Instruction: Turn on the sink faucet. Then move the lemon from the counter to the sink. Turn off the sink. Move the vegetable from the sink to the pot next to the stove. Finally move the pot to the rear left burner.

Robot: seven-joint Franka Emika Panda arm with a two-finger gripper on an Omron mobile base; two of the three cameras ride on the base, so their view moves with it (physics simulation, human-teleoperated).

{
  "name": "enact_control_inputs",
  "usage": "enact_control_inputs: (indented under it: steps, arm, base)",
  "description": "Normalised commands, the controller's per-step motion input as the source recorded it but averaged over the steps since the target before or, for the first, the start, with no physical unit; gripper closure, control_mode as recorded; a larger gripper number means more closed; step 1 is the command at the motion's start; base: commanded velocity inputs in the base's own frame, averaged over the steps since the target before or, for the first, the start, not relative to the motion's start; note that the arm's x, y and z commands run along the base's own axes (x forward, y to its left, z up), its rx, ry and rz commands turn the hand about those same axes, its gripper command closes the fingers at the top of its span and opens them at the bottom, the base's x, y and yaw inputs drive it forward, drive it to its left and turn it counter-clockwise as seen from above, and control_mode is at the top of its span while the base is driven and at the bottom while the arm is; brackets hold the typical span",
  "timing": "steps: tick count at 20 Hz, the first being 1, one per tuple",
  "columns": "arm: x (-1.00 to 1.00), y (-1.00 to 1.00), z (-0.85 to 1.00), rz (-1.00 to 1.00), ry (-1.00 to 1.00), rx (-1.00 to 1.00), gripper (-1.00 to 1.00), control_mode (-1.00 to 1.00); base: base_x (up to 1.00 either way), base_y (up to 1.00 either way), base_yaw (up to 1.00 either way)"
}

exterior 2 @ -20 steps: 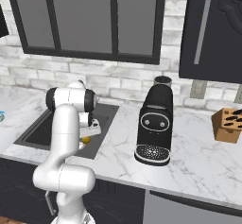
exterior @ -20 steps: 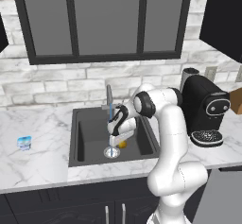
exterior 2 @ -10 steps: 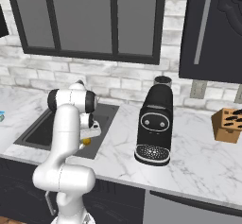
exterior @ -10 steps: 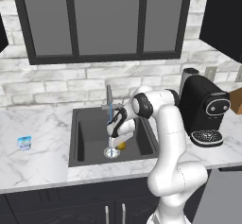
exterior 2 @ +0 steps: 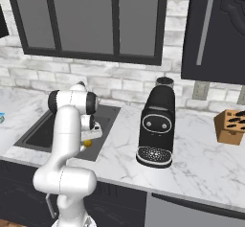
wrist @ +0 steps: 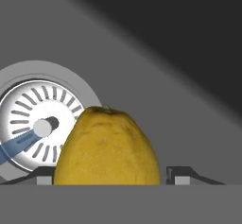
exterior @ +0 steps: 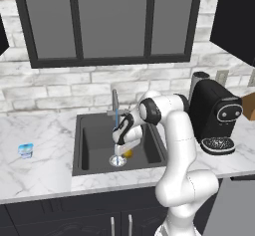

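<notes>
Left base view
Arm: reaches down into the sink [exterior: 94, 145], a dark basin let into the white marble bench [exterior: 45, 165].
Pincer [exterior: 124, 149]: low in the basin, just above the floor; from here I cannot tell how wide it stands.
Lemon [exterior: 128, 153]: a yellow patch on the basin floor just under the hand, right beside the drain ring [exterior: 118, 161].
Sink faucet [exterior: 115, 102]: upright at the back rim, a thin blue stream falling from it to the drain ring.
Cup [exterior: 26, 150]: small, blue and white, on the bench well left of the sink.
Coffee machine [exterior: 214, 115]: black, on the bench right of the sink.

Right base view
Sink [exterior 2: 45, 130]: partly hidden behind the arm.
Lemon [exterior 2: 87, 143]: a yellow sliver below the hand, at the near right of the basin.
Coffee machine [exterior 2: 156, 125]: stands right of the sink.
Knife block [exterior 2: 230, 127]: wooden, far right on the bench [exterior 2: 201, 159].

Hand view
Lemon [wrist: 107, 147]: fills the lower middle, resting on the grey basin floor.
Pincer [wrist: 108, 175]: one tip either side of the fruit; right tip stands clear of the peel with a gap, left tip close beside it; spread wide, no grip visible.
Drain ring [wrist: 40, 119]: silver, just left of the lemon, the blue stream landing on it.
</notes>
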Motion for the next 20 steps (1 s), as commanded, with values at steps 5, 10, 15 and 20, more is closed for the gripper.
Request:
enact_control_inputs:
  steps: [5, 10, 15, 20]
  arm:
    - [-0.02, 0.01, 0.0, 0.0, -0.11, 0.0, -1.0, -1.0]
    - [-0.08, 0.0, 0.16, 0.0, -0.12, 0.0, -1.0, -1.0]
    - [-0.08, 0.0, 0.16, 0.0, -0.06, 0.0, -1.0, -1.0]
    - [-0.17, -0.01, 0.32, 0.0, -0.07, 0.0, -1.0, -1.0]
  base:
    - [0.0, 0.0, 0.0]
    - [0.0, 0.0, 0.0]
    - [0.0, 0.0, 0.0]
    - [0.0, 0.0, 0.0]
